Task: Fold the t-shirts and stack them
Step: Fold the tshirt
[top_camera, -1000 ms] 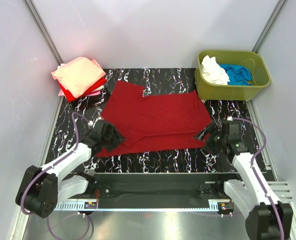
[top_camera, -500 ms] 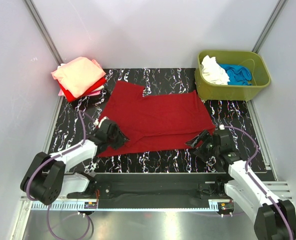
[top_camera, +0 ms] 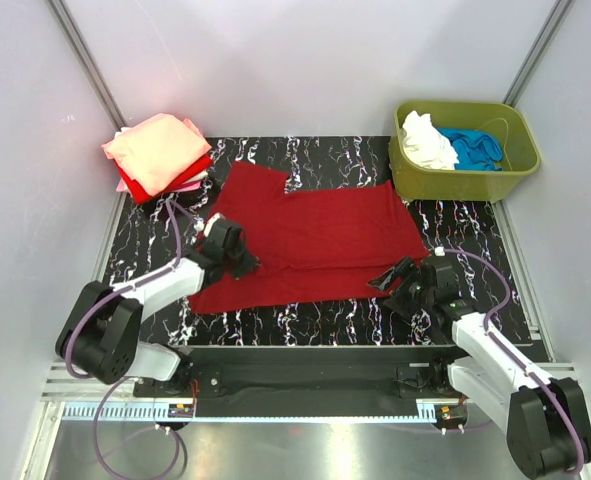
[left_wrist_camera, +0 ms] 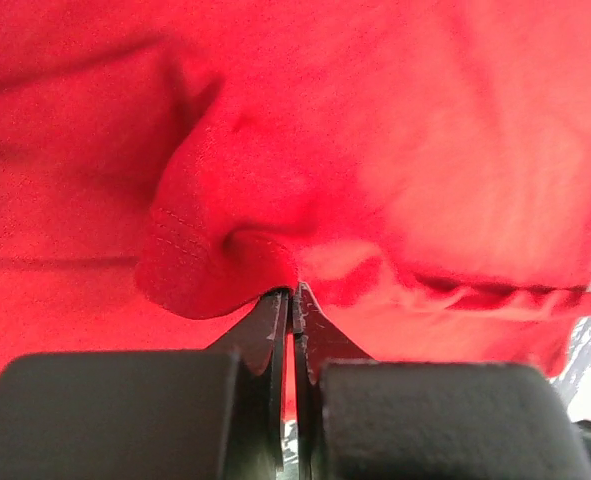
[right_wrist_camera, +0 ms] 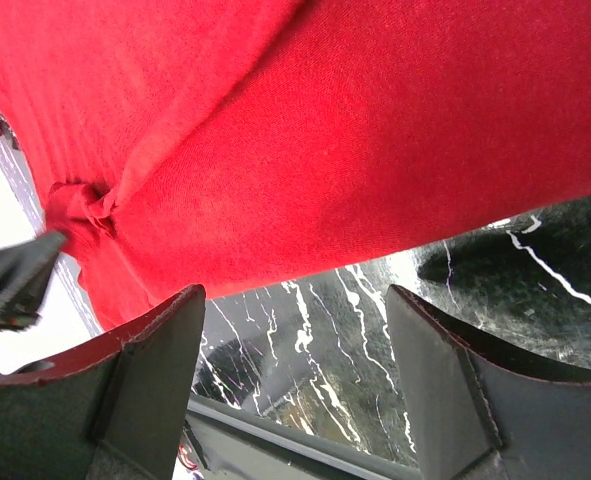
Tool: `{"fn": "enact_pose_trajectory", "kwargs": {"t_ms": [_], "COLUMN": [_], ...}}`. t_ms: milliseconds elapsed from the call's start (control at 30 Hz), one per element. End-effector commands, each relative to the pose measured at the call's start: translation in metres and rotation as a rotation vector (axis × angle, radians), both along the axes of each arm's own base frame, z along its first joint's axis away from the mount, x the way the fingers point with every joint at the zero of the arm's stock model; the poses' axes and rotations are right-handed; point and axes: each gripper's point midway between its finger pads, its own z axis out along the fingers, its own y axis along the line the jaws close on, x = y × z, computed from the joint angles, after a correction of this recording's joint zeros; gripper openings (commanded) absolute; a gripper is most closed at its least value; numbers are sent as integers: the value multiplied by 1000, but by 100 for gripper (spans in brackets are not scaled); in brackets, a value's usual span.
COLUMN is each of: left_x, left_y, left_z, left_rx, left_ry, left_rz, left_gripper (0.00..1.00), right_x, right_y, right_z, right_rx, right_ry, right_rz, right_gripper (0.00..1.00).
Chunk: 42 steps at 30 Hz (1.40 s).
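A dark red t-shirt (top_camera: 315,235) lies spread flat on the black marbled table (top_camera: 475,240), partly folded along its near edge. My left gripper (top_camera: 241,262) rests on the shirt's left side. In the left wrist view its jaws (left_wrist_camera: 293,297) are shut on a pinched-up fold of the red cloth (left_wrist_camera: 225,250). My right gripper (top_camera: 387,282) sits at the shirt's near right corner. It is open (right_wrist_camera: 295,300), with bare table between the fingers and the shirt's edge (right_wrist_camera: 355,180) just beyond the tips.
Folded t-shirts are stacked at the back left, salmon-pink on top (top_camera: 158,150) over bright red and pink. An olive-green tub (top_camera: 515,165) at the back right holds a white shirt (top_camera: 425,140) and a blue one (top_camera: 472,148). White walls close in both sides.
My left gripper has slid up and right onto the shirt's left side and shut on the cloth. My right gripper has moved left toward the shirt's near right corner and stays open.
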Motion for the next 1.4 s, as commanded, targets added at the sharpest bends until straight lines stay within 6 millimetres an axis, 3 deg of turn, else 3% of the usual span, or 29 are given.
{"fn": "enact_pose_trajectory", "kwargs": {"t_ms": [0, 167, 367, 467, 500, 567, 633, 700, 800, 900, 933, 1067, 1200, 1367], "left_x": [37, 75, 118, 134, 134, 142, 137, 119, 104, 84, 76, 61, 55, 48], "left_y": [-11, -22, -15, -15, -13, -13, -3, 15, 21, 18, 8, -1, -3, -7], "left_z": [27, 29, 26, 40, 42, 64, 76, 111, 116, 104, 98, 70, 42, 24], "left_rx": [19, 26, 17, -10, -10, -5, 45, 85, 105, 168, 193, 351, 476, 579], "left_ry": [-73, -53, -19, -33, -13, -42, -55, -142, -161, -155, -153, -136, -81, -51], "left_rz": [-1, -4, 22, 1, -19, -33, -33, -6, -11, -63, -103, -219, -291, -361], "left_gripper": [1, 7, 11, 34, 54, 57, 60, 62, 62, 59, 57, 49, 44, 46], "right_x": [11, 12, 12, 12, 12, 12, 12, 12, 12, 12, 12, 12, 12, 13], "right_y": [5, 6, 7, 7, 7, 7, 7, 7, 7, 8, 8, 8, 8, 8], "right_z": [10, 8, 6, 7, 7, 7, 7, 6, 6, 5, 4, 5, 5, 3], "right_rx": [11, 13, 14, 14, 15, 17, 18, 16, 17, 16, 15, 15, 15, 12], "right_ry": [-49, -45, -40, -46, -45, -49, -47, -43, -40, -33, -32, -33, -33, -22], "right_rz": [5, 15, 20, 21, 22, 21, 20, 19, 17, 22, 21, 21, 21, 21], "right_gripper": [80, 80, 81, 81, 81, 82, 82, 82, 82, 82, 82, 82, 82, 82]}}
